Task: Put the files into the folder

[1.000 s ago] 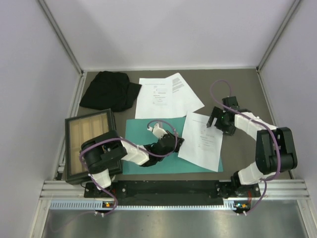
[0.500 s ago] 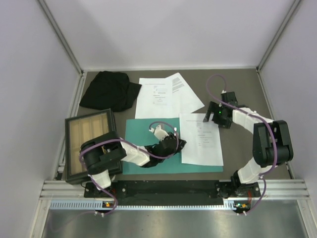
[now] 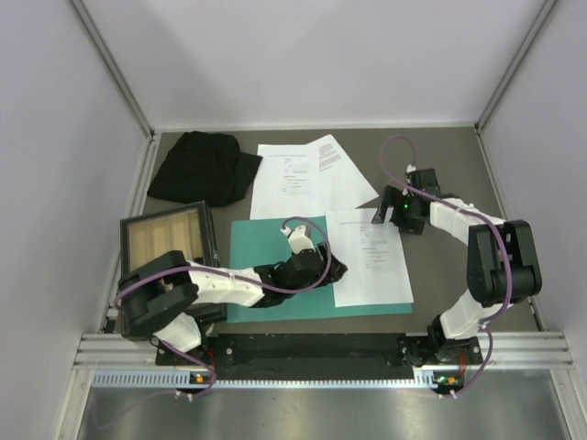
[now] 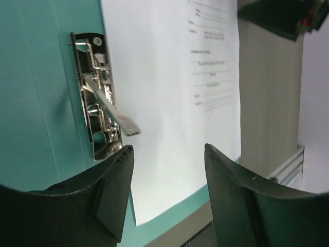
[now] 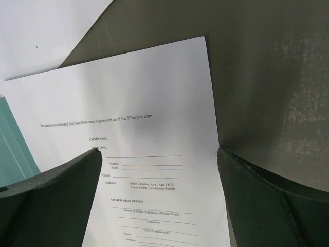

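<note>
The teal folder (image 3: 252,246) lies open and flat near the front of the table. One of the files (image 3: 371,261), a white printed sheet, lies squared over its right half. Two more files (image 3: 303,174) overlap at the back. My left gripper (image 3: 337,269) is open just above the sheet's (image 4: 169,92) left edge, beside the folder's (image 4: 41,103) metal clip (image 4: 100,103), holding nothing. My right gripper (image 3: 378,214) is open and hovers over the sheet's (image 5: 154,134) far end, its fingers (image 5: 77,175) spread on either side of the printed text.
A black cloth (image 3: 202,165) lies bunched at the back left. A dark-framed wooden tray (image 3: 165,240) stands left of the folder, with the left arm reaching across in front of it. Bare grey table (image 5: 267,77) runs to the right of the sheet.
The tilted sheet has swung square onto the folder's right half. My left gripper has opened and let go of its edge. My right gripper has moved left to the sheet's far end.
</note>
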Controlling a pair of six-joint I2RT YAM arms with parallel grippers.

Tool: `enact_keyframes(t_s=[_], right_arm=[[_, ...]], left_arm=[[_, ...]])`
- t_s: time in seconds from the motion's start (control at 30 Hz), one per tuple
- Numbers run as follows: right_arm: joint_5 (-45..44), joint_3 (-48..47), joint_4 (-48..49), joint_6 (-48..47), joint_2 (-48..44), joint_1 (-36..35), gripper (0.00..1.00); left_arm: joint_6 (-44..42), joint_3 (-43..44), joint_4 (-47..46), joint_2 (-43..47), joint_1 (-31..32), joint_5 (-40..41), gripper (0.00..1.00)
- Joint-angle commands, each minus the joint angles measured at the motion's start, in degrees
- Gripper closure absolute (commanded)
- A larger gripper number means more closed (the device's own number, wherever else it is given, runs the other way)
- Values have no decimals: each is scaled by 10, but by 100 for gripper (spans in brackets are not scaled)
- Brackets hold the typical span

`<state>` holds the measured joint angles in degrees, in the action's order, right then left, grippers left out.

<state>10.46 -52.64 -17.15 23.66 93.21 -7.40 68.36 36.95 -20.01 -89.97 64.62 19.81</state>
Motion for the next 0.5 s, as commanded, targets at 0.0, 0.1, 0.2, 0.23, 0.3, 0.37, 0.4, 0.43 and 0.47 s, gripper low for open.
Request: enact_keyframes(t_s=[0.0,0.1,0.2,0.23,0.3,0.37,0.4,0.43,0.47], right_arm=[[26,-6,0,-10,14,2,8],[25,-3,-3,-11,4,-2,8],[23,-1,-6,-5,-7,-2,8],[21,-1,-11,-4,-10,-2,8],[12,0,-17,-1,-17,-2,8],[-3,-1,-32,6,-27,-2,8],[-4,0,-34,7,-29,-2,7],[-1,3,-33,8,-32,-2,7],[4,4,-29,10,-32,-2,7]], left_arm=[[-103,-1,15,65,1,-53,38],[-134,8,52,108,0,-38,28],[-156,14,97,148,-2,17,21],[-168,15,103,162,-5,22,20],[-186,21,139,172,-22,32,19],[-197,22,146,175,-41,16,16],[-196,23,149,173,-67,1,16],[-195,24,150,164,-79,-31,17],[-197,28,151,157,-91,-51,18]])
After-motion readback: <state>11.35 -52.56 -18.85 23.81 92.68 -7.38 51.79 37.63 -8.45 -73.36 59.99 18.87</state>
